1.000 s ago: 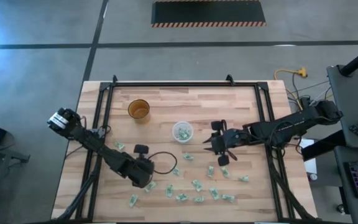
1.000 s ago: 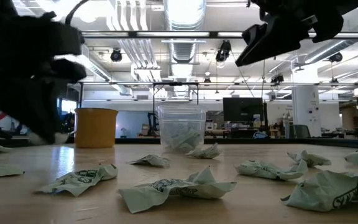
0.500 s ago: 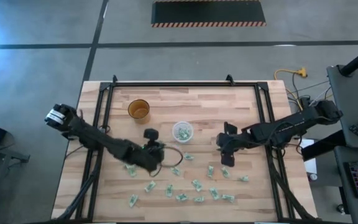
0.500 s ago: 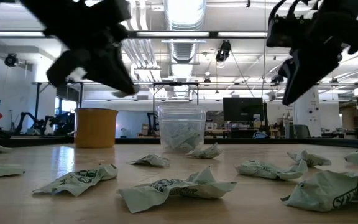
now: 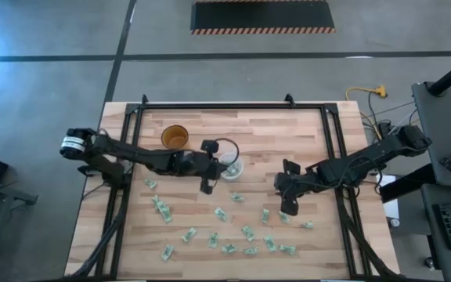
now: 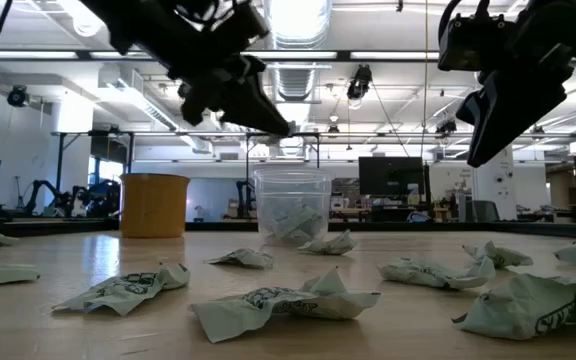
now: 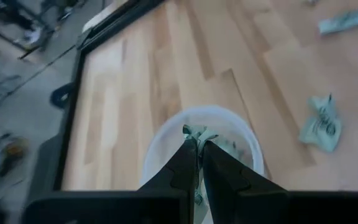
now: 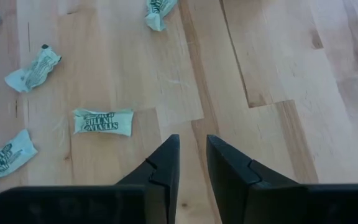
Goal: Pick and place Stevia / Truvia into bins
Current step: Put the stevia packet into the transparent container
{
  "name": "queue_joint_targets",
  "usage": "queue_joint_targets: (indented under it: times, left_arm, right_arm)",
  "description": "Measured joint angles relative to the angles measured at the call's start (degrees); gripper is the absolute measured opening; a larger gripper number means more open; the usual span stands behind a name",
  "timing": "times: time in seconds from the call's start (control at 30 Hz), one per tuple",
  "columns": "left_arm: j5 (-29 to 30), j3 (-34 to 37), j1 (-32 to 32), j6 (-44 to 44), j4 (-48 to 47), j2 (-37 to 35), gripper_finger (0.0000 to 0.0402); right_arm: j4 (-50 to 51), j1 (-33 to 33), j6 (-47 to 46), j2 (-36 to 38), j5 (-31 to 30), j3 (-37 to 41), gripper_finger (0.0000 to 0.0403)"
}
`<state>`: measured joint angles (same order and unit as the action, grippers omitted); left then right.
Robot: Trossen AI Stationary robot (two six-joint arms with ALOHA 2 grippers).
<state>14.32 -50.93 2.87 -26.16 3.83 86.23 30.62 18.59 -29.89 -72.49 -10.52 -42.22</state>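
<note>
The left gripper (image 7: 197, 146) is clenched on a Stevia sachet (image 7: 193, 132), whose pale green end sticks out past the fingertips. It hangs directly above the translucent cup (image 5: 230, 166), which stands on the wooden desk (image 5: 304, 141) near its middle, slightly toward the far edge. In the low view, the gripper sits above and just left of the cup's rim, clear of it. The cup already contains several sachets, visible through its wall in that same view.

The right gripper (image 8: 191, 152) hovers above the right half of the desk, between the cup and the right edge. Its fingers are parted by a narrow gap with nothing between them and point down at bare wood. One flat sachet (image 8: 103, 121) lies just beside the fingertips without touching them.

Loose sachets (image 5: 248, 233) are scattered across the near half of the desk, from below the left arm to below the right gripper. Most are crumpled; several lie close to the near edge. One sachet (image 5: 236, 197) lies just on the near side of the translucent cup.

An amber cup (image 5: 174, 138) stands upright toward the far-left corner of the desk, to the left of the translucent cup and apart from it.
</note>
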Motion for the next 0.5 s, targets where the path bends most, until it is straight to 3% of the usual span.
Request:
queue_joint_targets:
  times: [0.33, 0.5]
  left_arm:
    - [-1.69, 0.08, -3.03, 0.26, 1.46, 3.53, 0.0011]
    - [-3.36, 0.01, -3.03, 0.27, 1.64, 3.60, 0.0056]
  right_arm:
    - [-1.12, 0.41, -0.10, 0.00, -0.02, 0.39, 0.0076]
    - [-1.84, 0.41, 0.05, 0.00, -0.04, 0.63, 0.0075]
